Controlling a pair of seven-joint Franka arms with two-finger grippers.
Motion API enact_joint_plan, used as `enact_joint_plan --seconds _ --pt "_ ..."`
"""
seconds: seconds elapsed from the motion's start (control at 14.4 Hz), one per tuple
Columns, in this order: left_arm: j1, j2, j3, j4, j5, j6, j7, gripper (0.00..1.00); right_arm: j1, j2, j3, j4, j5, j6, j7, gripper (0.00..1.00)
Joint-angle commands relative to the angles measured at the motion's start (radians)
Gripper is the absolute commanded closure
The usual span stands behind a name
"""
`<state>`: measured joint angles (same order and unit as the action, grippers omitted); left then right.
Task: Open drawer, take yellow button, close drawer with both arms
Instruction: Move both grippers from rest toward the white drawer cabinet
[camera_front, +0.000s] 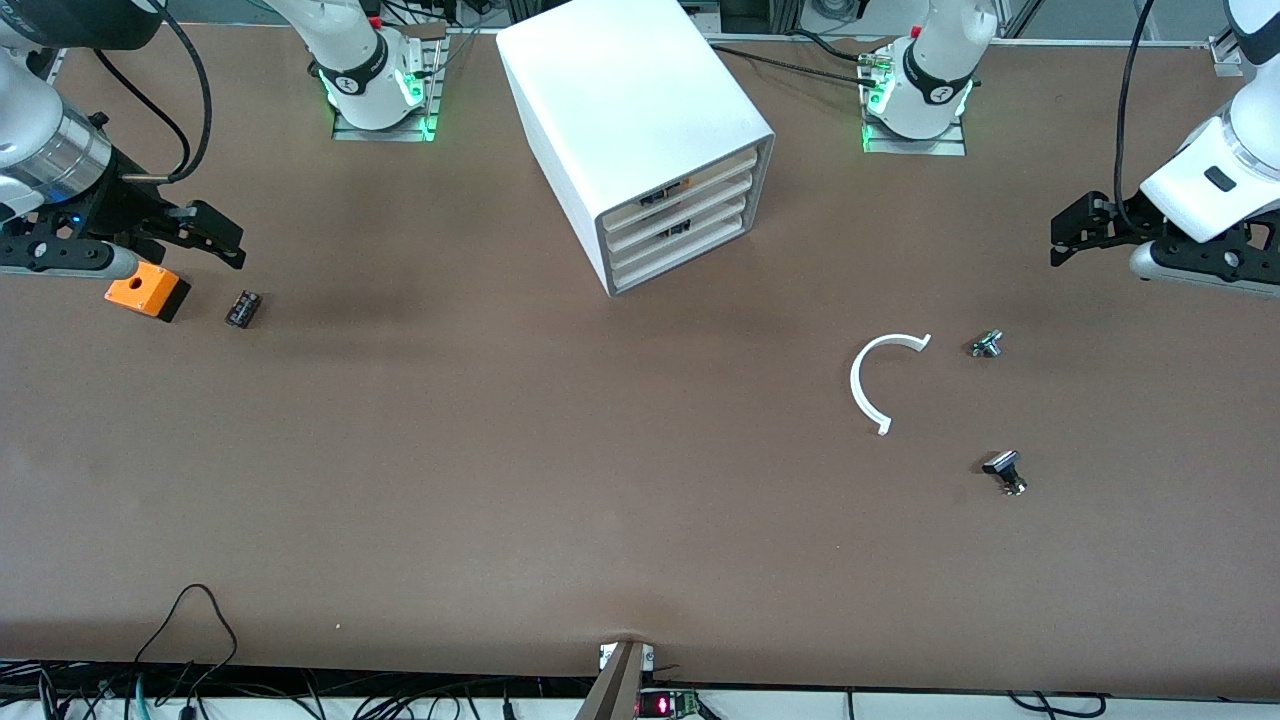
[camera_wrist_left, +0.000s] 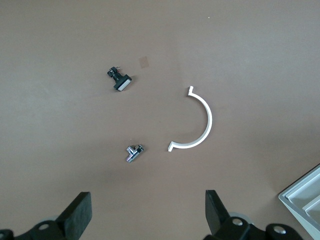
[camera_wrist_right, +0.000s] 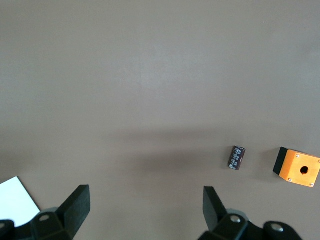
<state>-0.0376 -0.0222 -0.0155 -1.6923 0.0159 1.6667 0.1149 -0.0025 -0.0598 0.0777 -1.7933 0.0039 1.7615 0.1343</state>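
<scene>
The white cabinet stands at the robots' edge of the table, between the two bases. Its uppermost drawer is pushed in flush like the three below it. A small orange spot shows through its slot; the button itself is hidden. My right gripper hangs open and empty over the table at the right arm's end, beside an orange box; in the right wrist view its jaws stand wide apart. My left gripper hangs open and empty over the left arm's end; the left wrist view shows its jaws wide apart.
An orange square box with a hole and a dark cylinder lie under the right gripper. A white C-shaped ring, a silver part and a black-and-silver part lie toward the left arm's end.
</scene>
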Motion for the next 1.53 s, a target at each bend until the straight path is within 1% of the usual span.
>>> enact_joint_plan --seconds 0.0,0.35,0.56,0.62,0.76,0.97,1.18,1.32,1.46 --pt "0.004 0.001 -0.001 0.019 -0.007 -0.022 -0.001 0.0 -0.013 -0.017 0.007 0.009 0.01 -0.028 -0.012 0.0" --pt "0.004 0.001 -0.001 0.019 -0.007 -0.022 -0.001 0.0 -0.016 0.012 0.005 0.023 0.005 -0.037 -0.028 0.0" --pt "0.004 0.001 -0.001 0.017 -0.01 -0.022 -0.001 0.0 -0.017 0.049 0.004 0.028 -0.004 -0.045 -0.155 0.0" --pt "0.004 0.002 -0.001 0.019 -0.014 -0.022 -0.001 0.0 -0.014 0.054 0.005 0.029 -0.014 -0.048 -0.171 0.0" --pt "0.004 0.002 -0.001 0.019 -0.014 -0.022 0.002 0.0 -0.01 0.073 0.016 0.034 -0.086 -0.048 -0.162 0.0" --pt "0.005 0.002 0.0 0.019 -0.016 -0.022 0.087 0.0 -0.008 0.118 0.017 0.061 -0.079 -0.042 -0.15 0.0" --pt "0.007 0.002 0.002 0.019 -0.017 -0.022 0.094 0.0 0.009 0.184 0.017 0.139 -0.042 -0.048 -0.001 0.0" --pt "0.007 0.002 0.002 0.019 -0.017 -0.022 0.094 0.0 0.021 0.21 0.017 0.175 -0.028 -0.053 0.025 0.0" --pt "0.007 0.002 0.002 0.019 -0.019 -0.022 0.094 0.0 0.029 0.228 0.017 0.189 0.004 -0.053 0.053 0.0"
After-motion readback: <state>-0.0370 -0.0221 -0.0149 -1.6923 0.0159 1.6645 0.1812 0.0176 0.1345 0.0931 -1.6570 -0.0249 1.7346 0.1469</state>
